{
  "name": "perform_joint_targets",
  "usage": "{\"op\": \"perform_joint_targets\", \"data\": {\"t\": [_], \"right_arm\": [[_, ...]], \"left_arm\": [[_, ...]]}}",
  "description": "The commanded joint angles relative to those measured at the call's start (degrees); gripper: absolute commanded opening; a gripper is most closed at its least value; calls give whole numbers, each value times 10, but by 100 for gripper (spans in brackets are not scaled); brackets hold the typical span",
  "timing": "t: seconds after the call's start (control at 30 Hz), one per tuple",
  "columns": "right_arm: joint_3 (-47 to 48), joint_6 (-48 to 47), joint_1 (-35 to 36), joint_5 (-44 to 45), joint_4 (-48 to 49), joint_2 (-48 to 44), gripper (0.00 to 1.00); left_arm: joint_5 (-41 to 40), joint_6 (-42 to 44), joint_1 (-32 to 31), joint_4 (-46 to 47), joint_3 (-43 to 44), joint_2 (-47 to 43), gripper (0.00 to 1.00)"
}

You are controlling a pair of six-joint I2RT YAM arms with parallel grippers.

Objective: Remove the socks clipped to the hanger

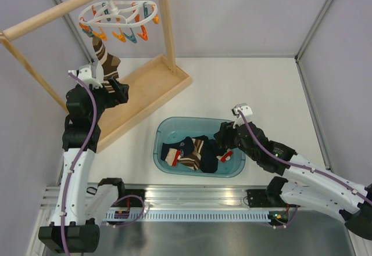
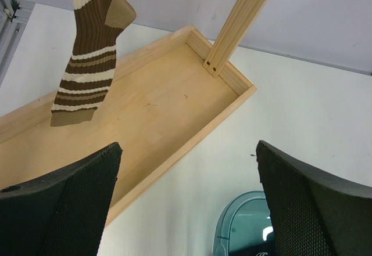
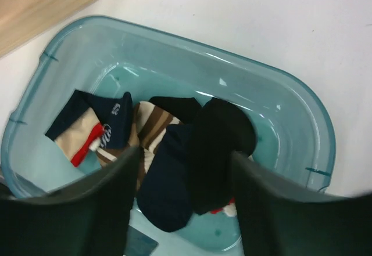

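Socks (image 3: 152,127) in tub (image 3: 317,122), right gripper (image 3: 185,154) hovering above

The white oval ring hanger (image 1: 119,13) hangs by its hook from the wooden pole (image 1: 58,9), with orange and teal clips dangling under it. One brown striped sock (image 1: 106,58) hangs cuff-down from a clip at its left edge. The other socks lie heaped in the teal tub (image 1: 165,125): a black sock (image 3: 218,145), a navy sock (image 3: 168,180), a brown-striped sock (image 3: 152,125) and a red-white patched sock (image 3: 87,134).
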Motion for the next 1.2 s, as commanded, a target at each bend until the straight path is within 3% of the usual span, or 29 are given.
{"op": "perform_joint_targets", "data": {"t": [0.0, 0.07, 0.1, 0.43, 0.6, 0.9, 1.17], "right_arm": [[15, 25, -1, -7, -25, -9, 74], [22, 20, -1, -6, -37, -9, 97], [23, 20, 0, -3, -40, -10, 98], [10, 17, -1, 15, -45, -29, 98], [15, 15, 0, 9, -34, -28, 98], [41, -20, 0, -57, 87, 44, 98], [35, -18, 0, -125, 200, 108, 98]], "left_arm": [[9, 4, -1, 14, -3, 0, 100], [10, 4, -1, 14, -3, 1, 100], [10, 5, -1, 14, -3, 1, 100], [6, 5, -1, 12, -2, 6, 100], [-42, 15, 3, 13, 7, 30, 100], [-105, 19, 21, 24, 93, 164, 100], [-176, 27, 24, 101, 118, 243, 98]]}}
